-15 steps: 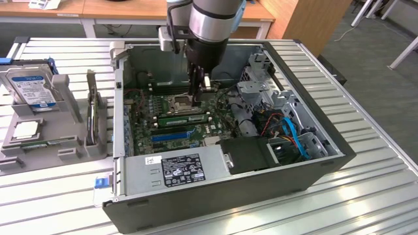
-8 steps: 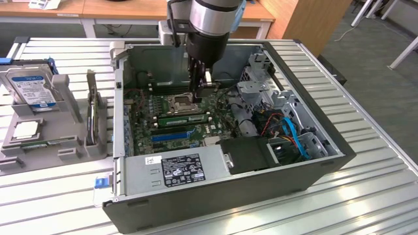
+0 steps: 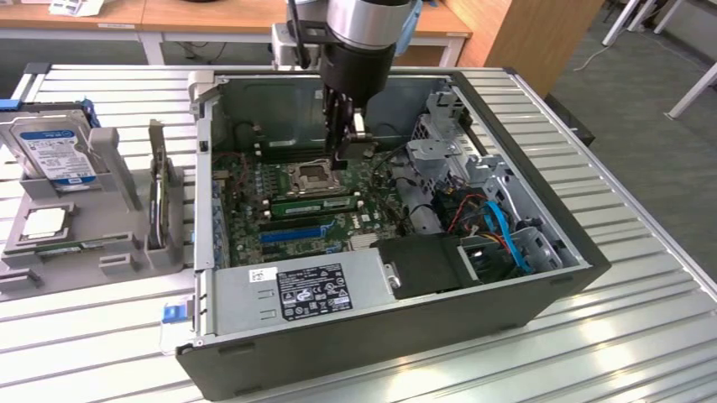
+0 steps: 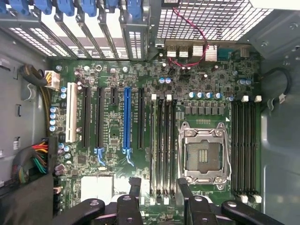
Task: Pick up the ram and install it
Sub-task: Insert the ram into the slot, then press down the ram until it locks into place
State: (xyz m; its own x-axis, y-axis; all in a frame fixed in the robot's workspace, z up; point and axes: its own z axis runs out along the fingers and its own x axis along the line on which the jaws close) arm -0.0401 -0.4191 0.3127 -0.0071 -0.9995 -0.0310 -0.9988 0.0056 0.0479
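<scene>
My gripper (image 3: 356, 155) hangs inside the open computer case (image 3: 538, 290), over the motherboard (image 4: 112, 75). In the wrist view its two black fingers (image 4: 135, 187) stand apart with nothing between them, above the memory slots (image 4: 164, 145) beside the bare processor socket (image 4: 205, 154). A long green ram stick (image 3: 314, 204) stands in the slot next to that socket and shows edge-on as a pale green line (image 4: 154, 145). The gripper is above it and apart from it. Another thin green board (image 3: 84, 245) lies in the grey fixture; I cannot tell whether it is a ram.
The grey fixture (image 3: 123, 252) on the exterior view's left holds a hard drive (image 3: 50, 151), a square silver chip (image 3: 45, 222) and an upright card (image 3: 163, 201). Inside the case are the power supply (image 3: 302, 290), blue cables (image 3: 505, 231) and drive cages (image 3: 448, 151). Further memory slots (image 4: 246, 145) flank the socket.
</scene>
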